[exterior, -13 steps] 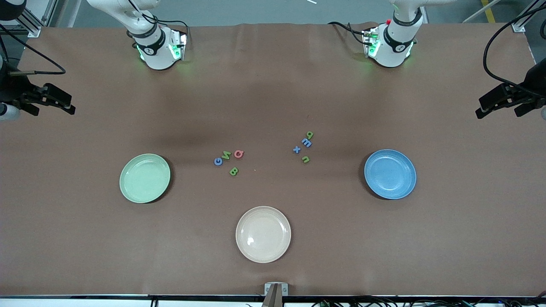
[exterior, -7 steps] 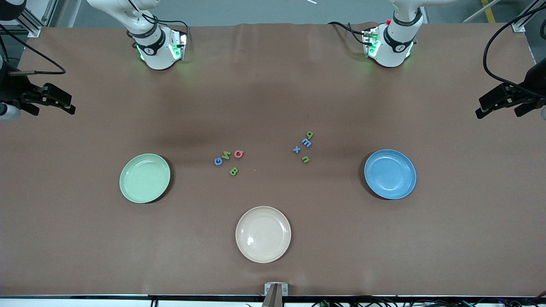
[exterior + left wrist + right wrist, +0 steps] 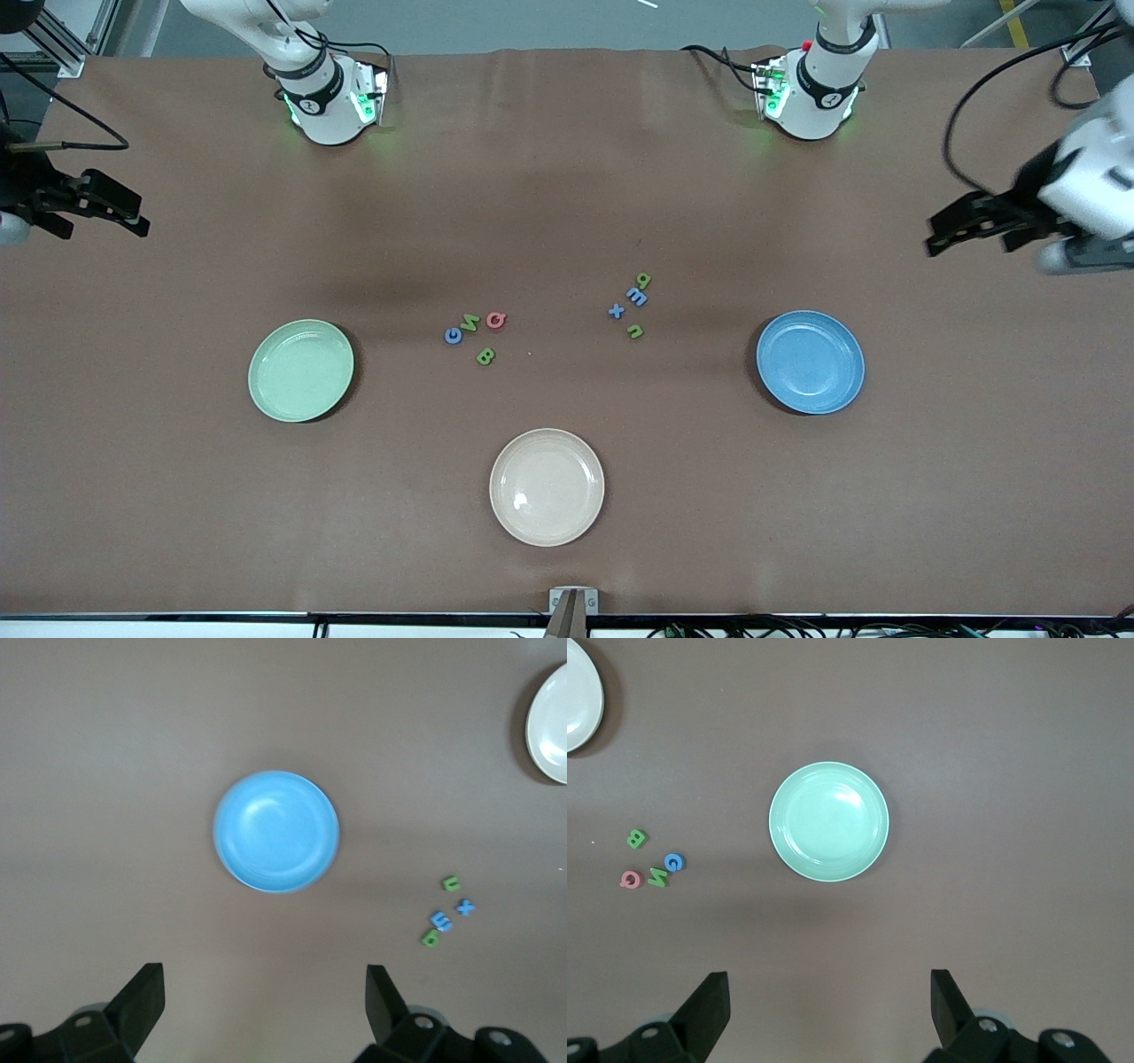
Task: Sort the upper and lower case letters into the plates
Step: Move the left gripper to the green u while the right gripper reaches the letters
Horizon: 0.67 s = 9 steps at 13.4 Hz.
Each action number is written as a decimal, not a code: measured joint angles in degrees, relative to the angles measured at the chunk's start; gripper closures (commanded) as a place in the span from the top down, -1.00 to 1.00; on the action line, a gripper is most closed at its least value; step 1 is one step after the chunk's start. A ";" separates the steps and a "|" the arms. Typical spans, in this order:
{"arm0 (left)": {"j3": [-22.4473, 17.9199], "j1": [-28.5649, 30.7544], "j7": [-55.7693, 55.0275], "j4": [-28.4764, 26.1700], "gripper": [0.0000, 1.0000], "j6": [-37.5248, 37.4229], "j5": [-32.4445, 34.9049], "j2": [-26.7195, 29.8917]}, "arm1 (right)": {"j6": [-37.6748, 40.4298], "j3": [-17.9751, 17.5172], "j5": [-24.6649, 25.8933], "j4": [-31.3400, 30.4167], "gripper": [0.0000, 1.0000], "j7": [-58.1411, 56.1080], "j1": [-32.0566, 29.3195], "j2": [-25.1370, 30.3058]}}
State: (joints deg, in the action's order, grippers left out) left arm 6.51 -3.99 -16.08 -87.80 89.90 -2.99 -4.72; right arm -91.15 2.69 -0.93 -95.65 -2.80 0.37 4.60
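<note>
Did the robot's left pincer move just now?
Yes. The left pincer has slid in from the table's edge, a bit closer to the blue plate, which has stayed put. It is open and holds nothing.

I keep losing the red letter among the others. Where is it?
The red Q lies on the table mid-way along, beside the green N, farther from the front camera than the green B.

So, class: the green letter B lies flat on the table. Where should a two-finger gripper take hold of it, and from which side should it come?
Come straight down from above. The green B lies flat and thin, so there is nothing to catch from the side. Close the fingers across its outer edges, probably the narrower width. It sits apart from the other capitals, leaving room for the fingers.
</note>
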 measured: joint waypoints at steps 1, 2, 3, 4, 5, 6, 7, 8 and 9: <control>1.27 -1.68 -3.61 -0.07 1.00 0.47 -0.02 -1.94 | 0.15 0.05 0.00 -0.02 1.00 0.00 0.00 -0.14; 2.16 -3.69 -7.24 -0.15 1.00 1.71 -0.02 -4.13 | 0.17 0.14 0.00 -0.03 1.00 0.00 -0.01 -0.58; 2.63 -5.97 -11.27 -0.26 1.00 3.62 -0.02 -6.48 | 0.10 0.26 0.00 -0.04 1.00 0.00 -0.03 -1.30; 2.74 -8.42 -15.91 -0.37 1.00 5.96 -0.02 -8.95 | -0.13 0.37 0.00 -0.04 1.00 -0.01 -0.06 -2.15; 2.76 -10.90 -21.09 -0.47 1.00 8.68 0.10 -11.53 | -0.63 0.44 0.01 -0.03 1.00 -0.01 -0.11 -3.18; 2.77 -13.39 -26.58 -0.55 1.00 11.87 0.85 -14.44 | -1.33 0.49 0.03 0.00 1.00 -0.01 -0.14 -4.59; 2.79 -15.45 -31.17 -0.60 1.00 14.69 2.11 -17.16 | -2.18 0.54 0.05 0.10 1.00 -0.01 -0.24 -6.35; 2.78 -17.21 -35.08 -0.62 1.00 16.97 3.21 -19.67 | -2.98 0.60 0.06 0.21 1.00 -0.01 -0.56 -8.54; 2.77 -18.72 -38.49 -0.62 1.00 18.66 4.31 -21.88 | -3.84 0.70 0.09 0.45 1.00 -0.01 -1.26 -11.18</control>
State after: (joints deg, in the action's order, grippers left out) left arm 9.27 -22.70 -54.57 -88.41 108.56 1.32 -26.60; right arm -94.99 3.39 -0.84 -95.21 -2.81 -0.89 -6.58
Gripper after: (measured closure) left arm 0.000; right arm 0.000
